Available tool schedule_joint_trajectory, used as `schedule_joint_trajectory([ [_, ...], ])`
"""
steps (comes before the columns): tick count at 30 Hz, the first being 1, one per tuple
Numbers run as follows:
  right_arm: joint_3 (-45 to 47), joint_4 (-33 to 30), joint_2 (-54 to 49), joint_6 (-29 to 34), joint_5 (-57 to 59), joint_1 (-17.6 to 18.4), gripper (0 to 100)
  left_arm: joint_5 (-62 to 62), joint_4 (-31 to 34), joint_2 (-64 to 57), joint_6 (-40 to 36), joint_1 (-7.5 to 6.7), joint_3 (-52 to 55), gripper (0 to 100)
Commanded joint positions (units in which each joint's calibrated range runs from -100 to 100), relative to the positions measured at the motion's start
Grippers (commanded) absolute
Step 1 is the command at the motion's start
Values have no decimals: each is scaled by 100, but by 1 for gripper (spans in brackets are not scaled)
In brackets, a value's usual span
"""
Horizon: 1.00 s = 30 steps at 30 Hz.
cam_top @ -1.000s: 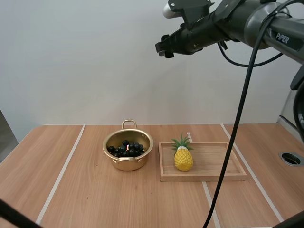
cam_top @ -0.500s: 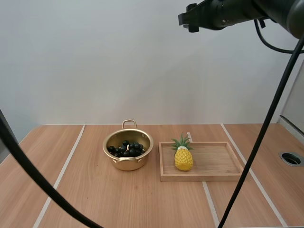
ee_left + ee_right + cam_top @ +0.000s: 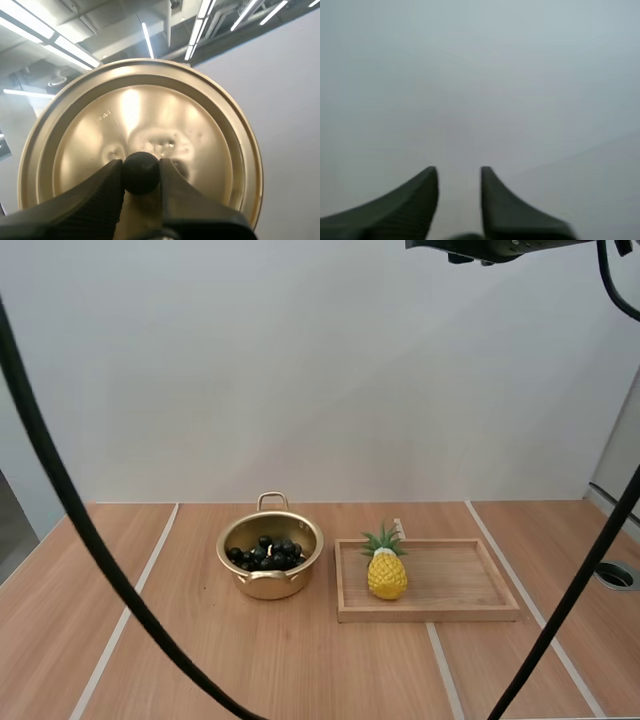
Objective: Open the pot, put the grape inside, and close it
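Grapes [image 3: 268, 552] sit in the open pot [image 3: 268, 585] on the desk [image 3: 200, 670]. Left tool [image 3: 141, 169] pinches the knob [image 3: 141, 175] of the lid [image 3: 150, 110], probably aloft; right tool [image 3: 459, 175] is spread, empty. Closing remains: lower lid squarely onto pot.

The right gripper [image 3: 458, 172] is seen close up, its two black fingers [image 3: 410, 205] held apart, with a gap left between the tips. Each finger is narrowed to a blunt tip and widened toward its base. A plain pale grey surface [image 3: 480, 75] is seen beyond the fingers and through the gap between them. A faint slanted line [image 3: 600, 145] is traced across that surface, beside one finger.
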Motion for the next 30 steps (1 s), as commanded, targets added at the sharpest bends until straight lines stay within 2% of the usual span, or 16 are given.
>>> schedule_joint_trajectory([
  [1, -68, -183, -156, 683, 198, -18, 0, 116, 42, 258, -146, -13, 13, 0],
  [5, -68, -224, -236, 958, 732, -18, 0, 116, 42, 625, -386, -13, 13, 0],
  [13, -68, -695, -293, 979, 1506, -18, 0, 116, -55, 1339, -698, -13, 196, 0],
  [24, -68, -782, -772, 979, 1442, -18, 0, 116, -908, 1396, -620, -13, 1878, 0],
  [30, -68, -908, -797, 979, 1534, -18, 0, 116, -972, 1367, -511, -13, 3016, 0],
])
